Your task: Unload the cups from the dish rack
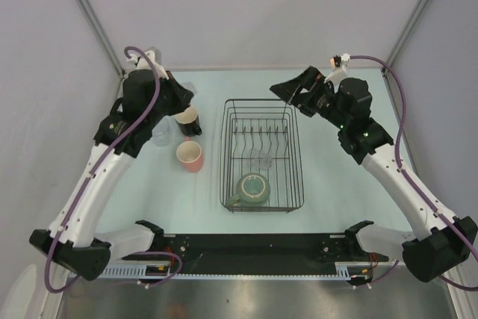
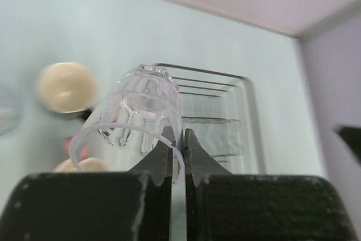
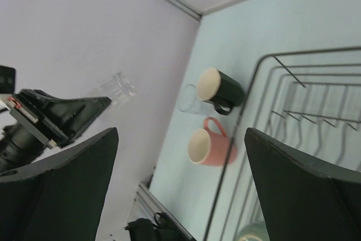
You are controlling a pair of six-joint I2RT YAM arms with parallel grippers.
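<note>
Top external view: the dish rack [image 1: 226, 156] sits in the middle of the pale table [image 1: 336, 184], with a green mug [image 1: 252, 188] lying in its near end. Left of the rack, out on the table, stand a pink cup [image 1: 190, 156], a dark cup [image 1: 189, 119] with a pale inside, and a second clear glass [image 1: 160, 132] just beside the dark one. The left gripper [image 1: 181, 104] hangs over the dark cup. The right gripper [image 1: 287, 89] is up by the rack's far right corner.

Left wrist view: the left gripper [image 2: 177, 150] is clamped on the rim of a clear tumbler [image 2: 141, 111], one finger inside the wall and one outside, and the tumbler is tilted away from the camera, off the table. Below it, blurred, are the dark cup [image 2: 66, 86] and the rack [image 2: 225, 117].

Right wrist view: the right gripper [image 3: 181, 134] has its fingers [image 3: 62, 190] spread wide with nothing between them. Past them, on the table beside the rack's edge [image 3: 265, 66], are the dark cup [image 3: 221, 90], the second clear glass [image 3: 189, 100] touching or nearly touching it, and the pink cup [image 3: 211, 148]. The clear tumbler [image 3: 113, 90] shows held aloft at the tip of the left gripper [image 3: 84, 111]. A sliver of the green mug [image 3: 254, 232] shows at the bottom edge
</note>
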